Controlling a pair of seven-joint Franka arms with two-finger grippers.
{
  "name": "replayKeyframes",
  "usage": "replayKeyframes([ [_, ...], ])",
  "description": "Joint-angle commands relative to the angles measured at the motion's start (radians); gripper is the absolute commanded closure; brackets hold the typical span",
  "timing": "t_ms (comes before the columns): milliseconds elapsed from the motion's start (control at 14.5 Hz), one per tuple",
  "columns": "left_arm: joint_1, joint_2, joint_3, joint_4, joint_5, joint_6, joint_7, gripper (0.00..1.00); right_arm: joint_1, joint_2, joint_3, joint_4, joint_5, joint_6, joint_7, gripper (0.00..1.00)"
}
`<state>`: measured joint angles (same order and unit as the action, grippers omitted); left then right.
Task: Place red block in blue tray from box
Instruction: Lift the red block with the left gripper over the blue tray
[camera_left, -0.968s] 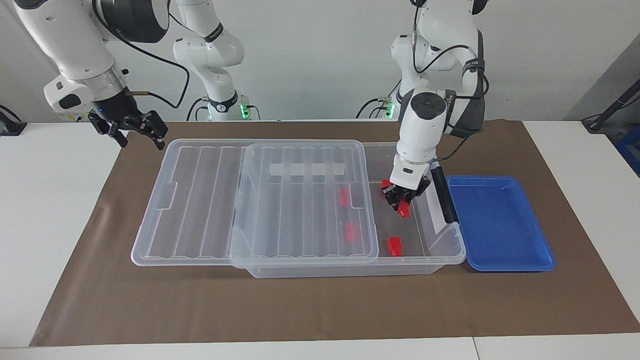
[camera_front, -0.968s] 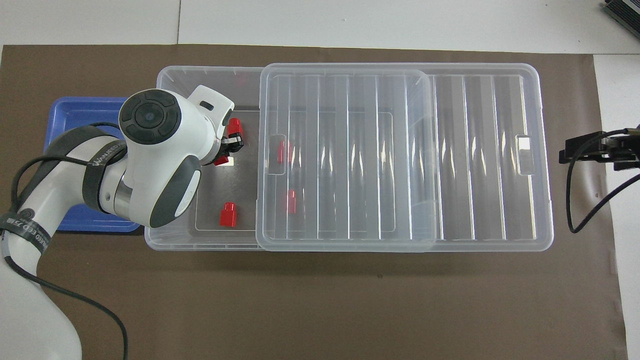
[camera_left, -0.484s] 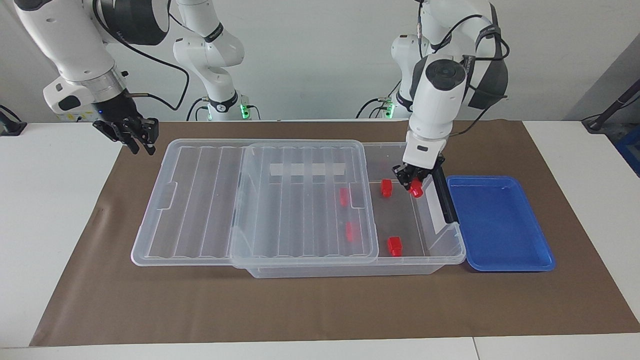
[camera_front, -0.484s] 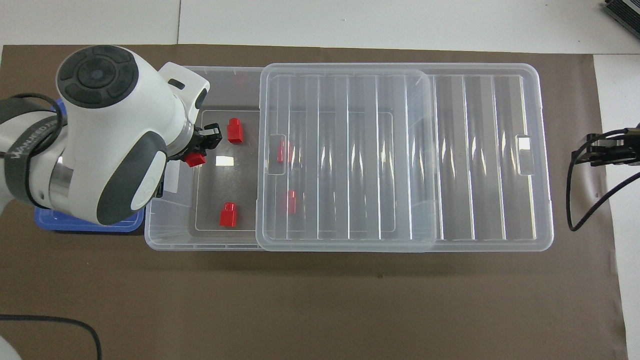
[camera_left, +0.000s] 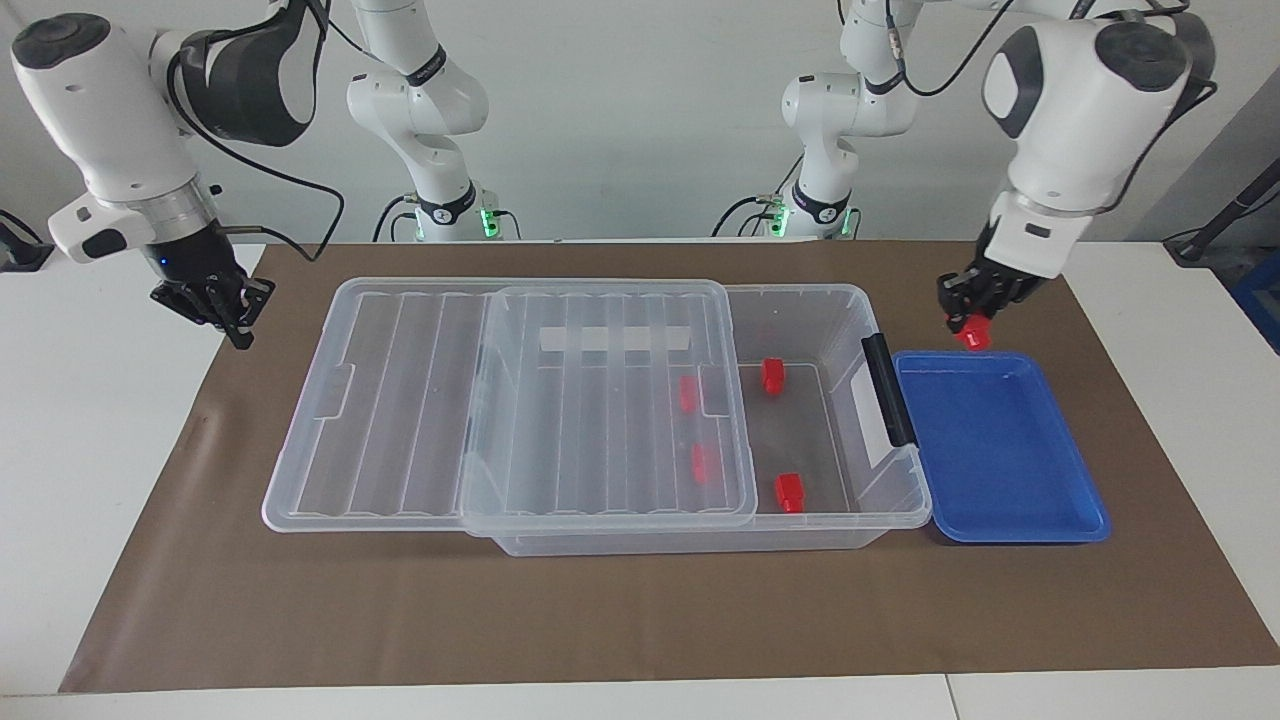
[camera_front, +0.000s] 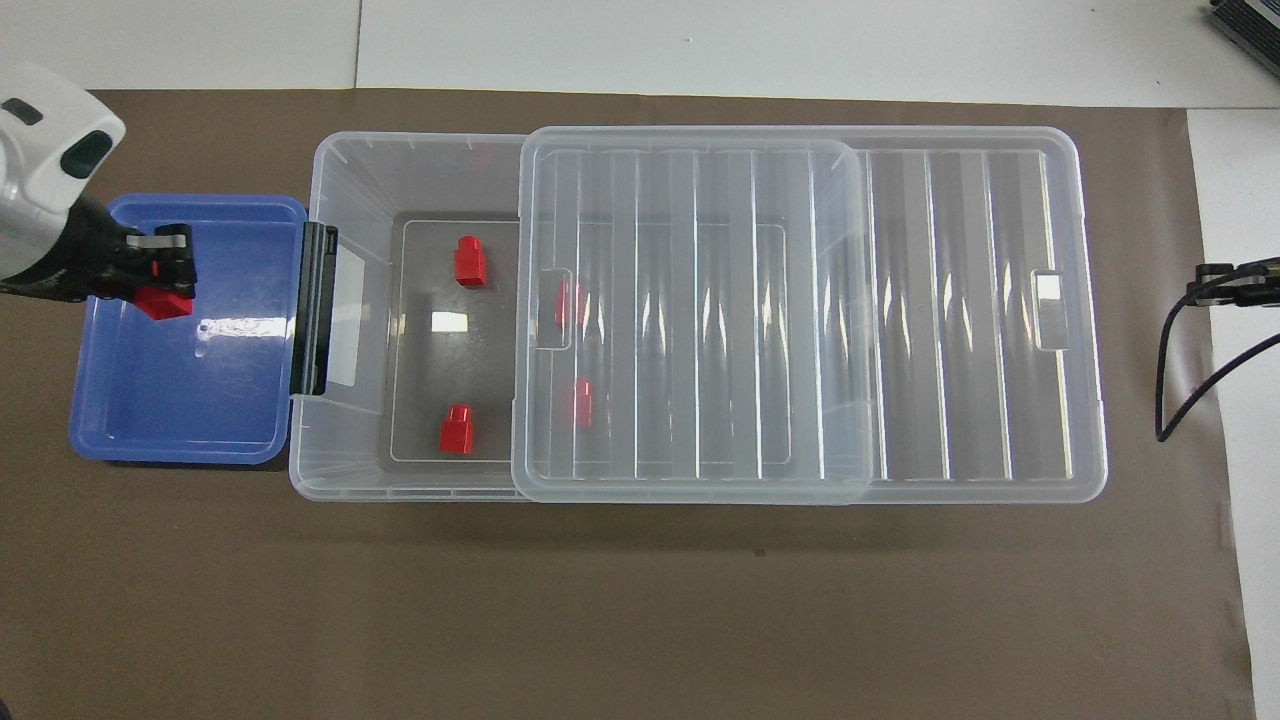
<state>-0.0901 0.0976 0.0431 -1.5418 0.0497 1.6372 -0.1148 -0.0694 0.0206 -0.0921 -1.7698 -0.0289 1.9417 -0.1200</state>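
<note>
The red block (camera_left: 971, 335) is now clear of the box (camera_left: 800, 300) and hangs in the air over the blue tray (camera_left: 1000, 520), gripped between the closed fingers of the left hand (camera_left: 974, 318). Half a second ago it was just above the box's open end beside the black handle (camera_left: 888, 390); a second ago the same hand was down among the blocks on the box floor. So the pick and lift-out are done, and what is left, as I judge it, is lowering and letting go.

From overhead the block sits over the tray's part farther from the robots, though its height above the tray is hard to judge.

Four other red blocks (camera_front: 468, 261) remain in the box, two under the slid-back lid (camera_front: 700, 320).

The right hand (camera_left: 215, 300) waits over the desk's edge at its own end, drawn slightly back; its fingers look closed on nothing.
</note>
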Motion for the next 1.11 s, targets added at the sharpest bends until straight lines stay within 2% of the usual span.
replayKeyframes([
  [0,0.107,-0.033,-0.012,-0.079,-0.021,0.067,0.197,1.00,-0.009,0.060,0.009,-0.020,-0.019,0.097,-0.018,1.00],
  [207,0.156,-0.047,-0.009,-0.217,-0.021,0.240,0.298,1.00,-0.003,0.081,0.012,-0.098,-0.016,0.204,-0.030,1.00],
  [760,0.201,-0.006,-0.009,-0.579,-0.022,0.714,0.323,1.00,0.036,0.111,0.023,-0.105,0.064,0.213,-0.177,1.00],
  [1037,0.205,0.099,-0.012,-0.610,-0.024,0.832,0.249,1.00,0.091,0.114,0.025,-0.103,0.073,0.235,-0.168,1.00],
])
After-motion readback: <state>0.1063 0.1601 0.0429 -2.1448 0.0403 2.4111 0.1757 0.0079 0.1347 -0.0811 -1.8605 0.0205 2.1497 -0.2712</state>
